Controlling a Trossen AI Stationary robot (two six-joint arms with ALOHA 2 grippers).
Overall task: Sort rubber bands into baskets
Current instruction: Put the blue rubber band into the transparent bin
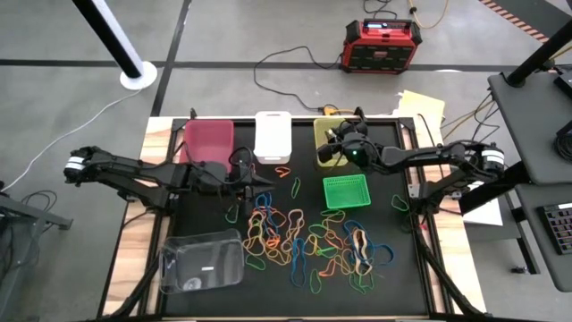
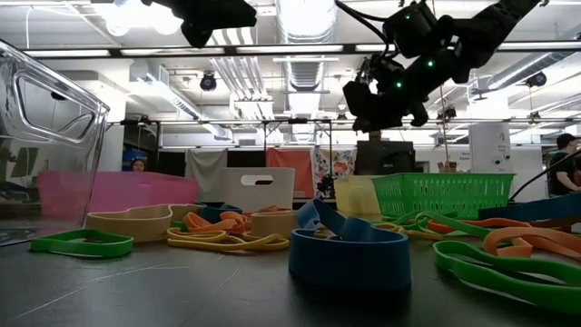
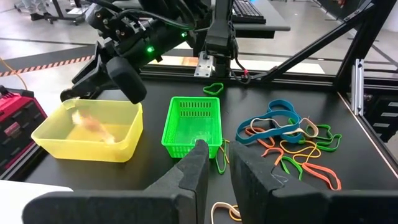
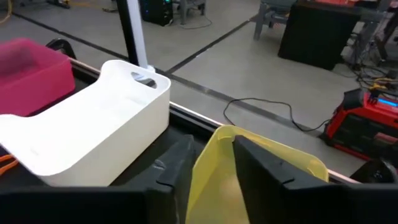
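The right gripper (image 1: 329,150) hangs above the yellow basket (image 1: 327,131) at the far edge of the black desk (image 1: 407,268), its fingers (image 4: 258,163) parted and holding nothing; in the left wrist view an orange rubber band (image 3: 93,124) lies blurred inside that basket. The left gripper (image 1: 268,183) hovers over the middle of the desk, near the white basket (image 1: 273,135); its fingers (image 3: 193,171) stand a narrow gap apart, and whether they pinch anything I cannot tell. The magenta basket (image 1: 209,139) stands to the left of the white one, the green mesh basket (image 1: 346,191) sits nearer than the yellow one, and the clear basket (image 1: 203,261) lies at the near left. The loose rubber bands (image 1: 308,246), orange, yellow, green and blue, are spread over the near middle of the desk. A single green band (image 1: 399,204) lies apart at the right.
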